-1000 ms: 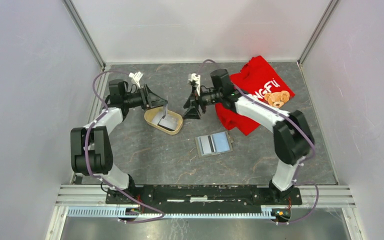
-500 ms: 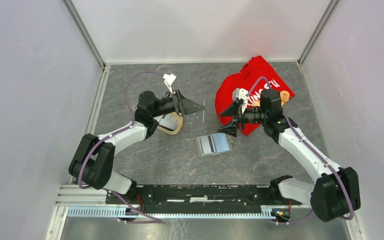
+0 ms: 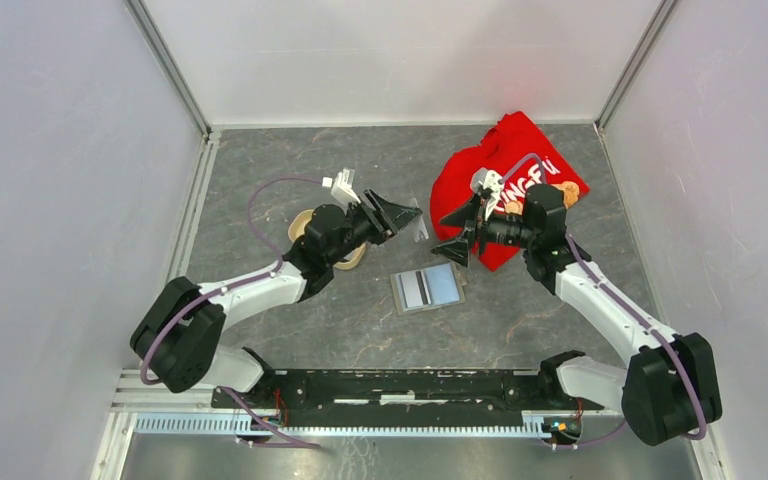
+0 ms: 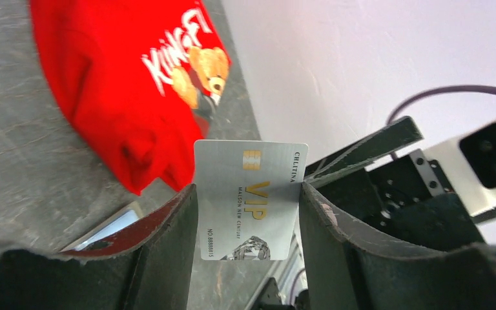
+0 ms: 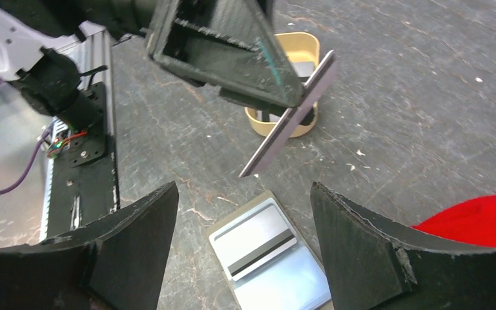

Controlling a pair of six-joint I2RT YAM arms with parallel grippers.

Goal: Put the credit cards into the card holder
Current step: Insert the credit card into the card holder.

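1. Left wrist view: the left gripper (image 4: pixel 245 190) pinches one silver credit card (image 4: pixel 248 206), one finger pressed on each long edge. The card stands upright between the tips, chip and "VIP" print facing the camera, its top poking out past them.
2. Beyond the left fingertips, off to the left of the card, a red shirt (image 4: pixel 116 84) lies on the grey table (image 4: pixel 13 148).
3. The right gripper (image 5: pixel 242 190) has its fingers spread wide, nothing between them.
4. The card holder (image 5: pixel 268 258) lies open and flat on the table, low between the right fingers, with a dark stripe across pale pockets.
5. Ahead of the right fingers the held card shows edge-on and tilted, above the holder and apart from it.
6. The beige tray (image 5: pixel 295 40) sits beyond the card. Something grey is inside, can't tell what.
7. From the top camera, the two grippers face each other, near but not touching.
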